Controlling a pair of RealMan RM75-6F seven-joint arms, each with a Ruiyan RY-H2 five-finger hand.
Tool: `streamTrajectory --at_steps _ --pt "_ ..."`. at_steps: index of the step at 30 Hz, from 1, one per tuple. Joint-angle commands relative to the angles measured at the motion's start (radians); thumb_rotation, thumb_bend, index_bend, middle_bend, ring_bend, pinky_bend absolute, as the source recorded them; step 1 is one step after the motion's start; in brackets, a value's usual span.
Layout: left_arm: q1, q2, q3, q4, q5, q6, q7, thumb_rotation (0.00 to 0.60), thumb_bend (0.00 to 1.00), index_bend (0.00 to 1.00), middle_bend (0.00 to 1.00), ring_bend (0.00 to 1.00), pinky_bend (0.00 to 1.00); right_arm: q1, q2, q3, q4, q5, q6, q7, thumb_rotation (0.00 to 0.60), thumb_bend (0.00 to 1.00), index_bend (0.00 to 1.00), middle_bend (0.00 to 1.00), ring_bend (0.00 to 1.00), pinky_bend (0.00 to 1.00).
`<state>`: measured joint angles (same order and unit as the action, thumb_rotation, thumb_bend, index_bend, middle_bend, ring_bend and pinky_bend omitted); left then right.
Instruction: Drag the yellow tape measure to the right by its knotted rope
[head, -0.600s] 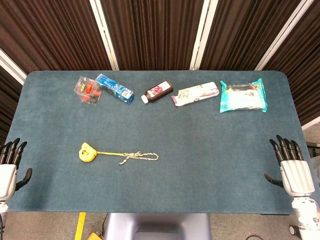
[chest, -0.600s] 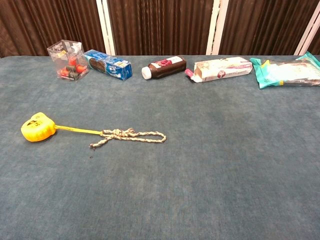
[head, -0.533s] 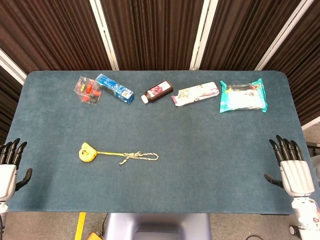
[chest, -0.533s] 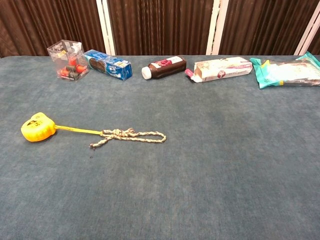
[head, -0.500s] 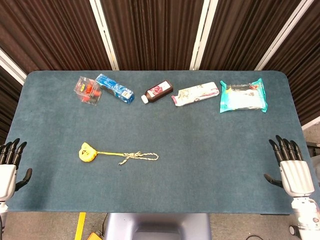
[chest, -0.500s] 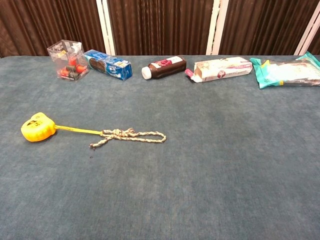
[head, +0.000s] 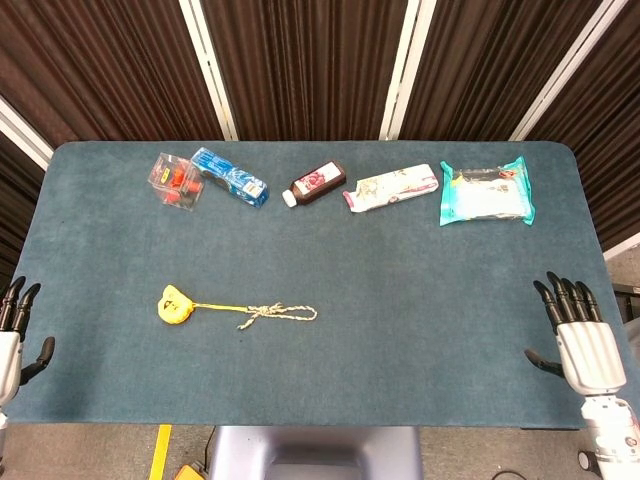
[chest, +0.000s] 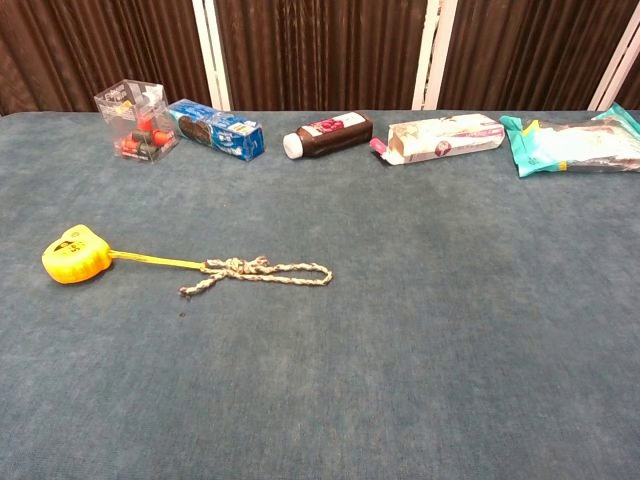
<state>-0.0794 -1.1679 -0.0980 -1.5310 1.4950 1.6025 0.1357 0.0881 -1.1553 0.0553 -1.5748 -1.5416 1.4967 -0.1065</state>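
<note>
Tape measure (head: 175, 305) lies left of centre in the head view, lower half of the frame, on the blue bench (head: 420, 290). A short run of yellow blade leads from it toward frame right into the rope (head: 285, 314), which is tied to the blade end with a knot (head: 257, 313) and closes in a flat loop pointing right. One frayed tail hangs off just below the knot.

Left hand (head: 12, 340) sits at the lower left edge of the frame, partly cut off; right hand (head: 582, 335) at the lower right edge. Both have fingers released and spread, holding nothing. Both are well apart from the rope. Neither shows in the chest view.

Along the top of the frame, left to right: clear box (head: 175, 181), blue packet (head: 229, 176), brown bottle (head: 317, 184), white pouch (head: 391, 187), wipes pack (head: 486, 194). None lie in the drag path.

Handling, judged: the rope is soft, limp and light, lying flat on the fabric, so it offers little to pinch. The loop end at frame right looks the best hold. The case is probably rigid, moderately heavy, and likely to drag on the cloth. The blade may pull out before the case moves. A slow, low pull should suit.
</note>
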Motion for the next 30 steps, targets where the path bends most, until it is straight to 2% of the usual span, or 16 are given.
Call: streamTrajectory --at_steps 1,7,9,13,19,23,30 --pt "0.003 0.007 0.012 -0.009 0.015 -0.002 -0.009 0.6 0.39 0.06 0.0 0.0 0.09 0.012 0.001 -0.002 0.004 -0.01 -0.017 0.026 0.6 0.01 0.2 0.06 0.02 0.0" --pt "0.007 0.014 0.007 -0.014 0.0 -0.006 -0.024 0.6 0.39 0.06 0.0 0.0 0.09 0.095 0.009 0.015 -0.011 -0.017 -0.13 0.05 0.6 0.02 0.21 0.06 0.02 0.0" --pt "0.006 0.015 0.007 -0.015 -0.004 -0.011 -0.022 0.6 0.39 0.06 0.0 0.0 0.09 0.148 0.017 0.036 -0.039 -0.014 -0.191 0.019 0.6 0.07 0.23 0.06 0.02 0.0" --pt "0.007 0.018 0.007 -0.016 -0.001 -0.007 -0.02 0.6 0.39 0.06 0.0 0.0 0.09 0.265 0.006 0.086 -0.097 0.014 -0.327 -0.092 0.6 0.08 0.24 0.06 0.02 0.0" --pt "0.021 0.024 -0.009 -0.013 -0.026 0.013 -0.037 0.6 0.39 0.06 0.0 0.0 0.09 0.451 -0.103 0.161 -0.079 0.08 -0.508 -0.24 0.6 0.16 0.29 0.06 0.04 0.0" --pt "0.029 0.031 -0.016 -0.015 -0.038 0.021 -0.047 0.6 0.39 0.06 0.0 0.0 0.09 0.542 -0.178 0.181 -0.035 0.166 -0.609 -0.336 0.6 0.19 0.3 0.06 0.06 0.0" --pt "0.037 0.04 -0.019 -0.019 -0.042 0.027 -0.064 0.6 0.39 0.06 0.0 0.0 0.09 0.627 -0.306 0.193 0.039 0.271 -0.659 -0.375 0.6 0.24 0.31 0.06 0.06 0.0"
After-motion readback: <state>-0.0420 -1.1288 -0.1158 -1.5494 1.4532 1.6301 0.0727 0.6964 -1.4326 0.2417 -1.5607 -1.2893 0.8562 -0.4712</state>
